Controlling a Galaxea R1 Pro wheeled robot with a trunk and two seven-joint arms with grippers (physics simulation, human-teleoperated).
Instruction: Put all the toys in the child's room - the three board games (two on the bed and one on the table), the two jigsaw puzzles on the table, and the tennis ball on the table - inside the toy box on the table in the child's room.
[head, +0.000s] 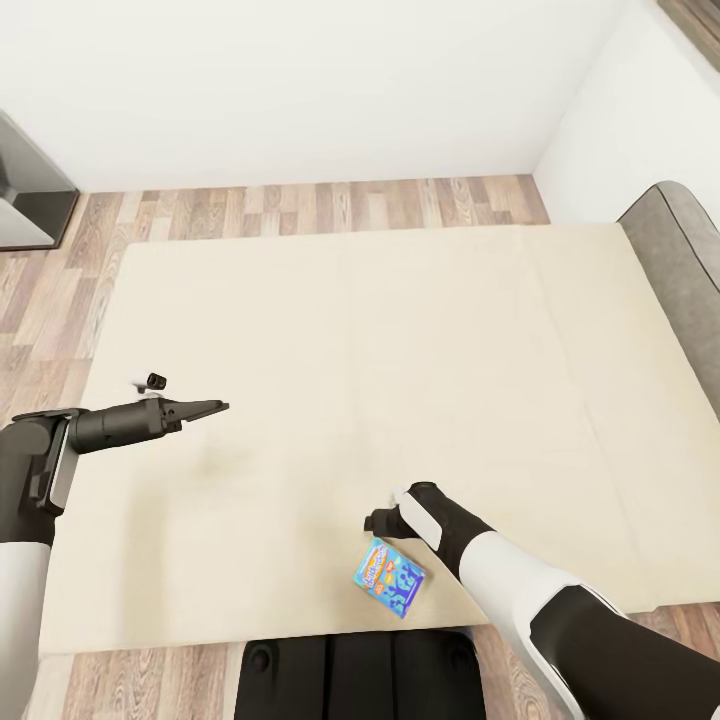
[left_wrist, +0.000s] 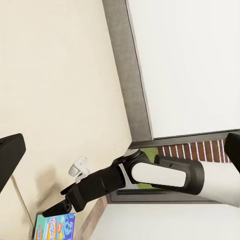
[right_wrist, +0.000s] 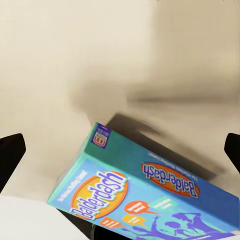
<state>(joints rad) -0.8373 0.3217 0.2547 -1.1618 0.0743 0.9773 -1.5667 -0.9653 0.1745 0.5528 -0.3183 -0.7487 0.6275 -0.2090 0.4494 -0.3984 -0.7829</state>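
A bright blue board game (head: 390, 577) with orange print lies flat on the bed's beige mattress (head: 380, 350), close to its near edge. My right gripper (right_wrist: 120, 147) hangs just above it, pointing down, its fingers wide apart and the box (right_wrist: 145, 192) lying below and between them, not held. The left wrist view also takes in this arm, with its fingertips (left_wrist: 55, 209) just over the box (left_wrist: 55, 227). My left gripper (head: 222, 407) hovers over the left part of the mattress; its fingers stand wide apart with nothing between them.
The grey headboard (head: 680, 260) runs along the right side of the bed. Wood plank floor (head: 300, 205) and a white wall lie beyond the far edge. A dark piece of furniture (head: 30, 200) stands at the far left. My dark base (head: 360, 675) is at the near edge.
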